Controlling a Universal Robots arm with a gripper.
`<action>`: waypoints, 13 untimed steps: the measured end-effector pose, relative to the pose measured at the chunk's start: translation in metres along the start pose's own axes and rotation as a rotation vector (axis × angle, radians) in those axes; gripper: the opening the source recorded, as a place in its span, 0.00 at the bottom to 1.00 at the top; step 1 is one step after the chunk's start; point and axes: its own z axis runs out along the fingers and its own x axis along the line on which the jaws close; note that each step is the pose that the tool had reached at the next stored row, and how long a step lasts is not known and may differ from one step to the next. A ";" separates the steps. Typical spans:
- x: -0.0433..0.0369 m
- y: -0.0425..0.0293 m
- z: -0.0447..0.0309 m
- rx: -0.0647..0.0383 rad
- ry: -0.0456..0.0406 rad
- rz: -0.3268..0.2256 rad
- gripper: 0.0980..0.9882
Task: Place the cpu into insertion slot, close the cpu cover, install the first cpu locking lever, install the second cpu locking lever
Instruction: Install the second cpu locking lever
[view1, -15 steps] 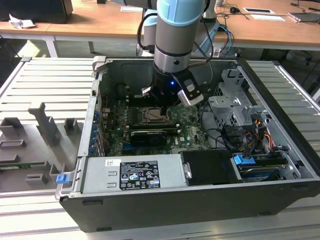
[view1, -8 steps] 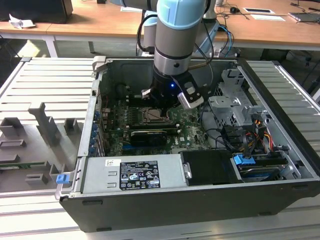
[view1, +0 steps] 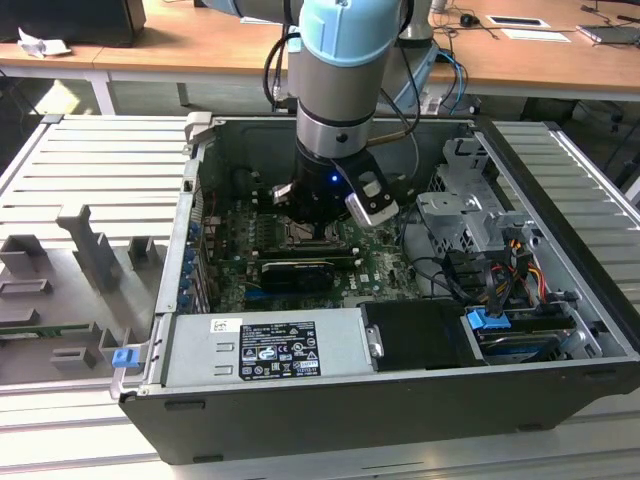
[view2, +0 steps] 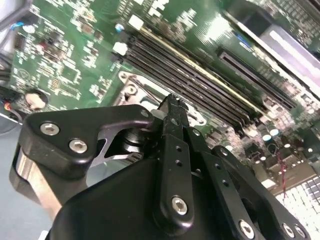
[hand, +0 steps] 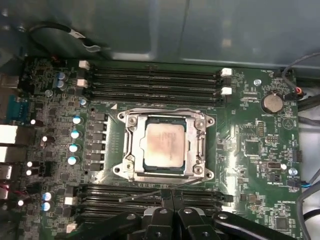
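In the first wrist view the cpu (hand: 164, 142), a dull tan square, sits in the socket at the middle of the green motherboard. The silvery cpu cover (hand: 131, 146) lies flat around it, framing it through its window. A thin wire locking lever (hand: 145, 195) slants along the socket's edge closest to my fingers. My gripper (hand: 171, 199) is shut, its tips partway along that lever. In the second wrist view the gripper (view2: 172, 102) points at a socket edge (view2: 131, 86). The exterior view shows the gripper (view1: 318, 232) low over the board inside the open computer case.
Black memory slots (hand: 150, 80) run along two sides of the socket. A long black card (view1: 297, 272) lies in front of it, with the grey power supply (view1: 265, 350) nearer the case front. Drive cage and cables (view1: 480, 240) crowd the exterior view's right. A coin battery (hand: 272, 102) sits on the board.
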 end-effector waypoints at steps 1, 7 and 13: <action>0.0035 0.0001 0.0001 -0.003 -0.0002 0.000 0.01; 0.0175 0.0006 0.0017 -0.015 -0.0009 0.000 0.01; 0.0198 -0.0009 0.0113 -0.019 -0.0010 -0.001 0.01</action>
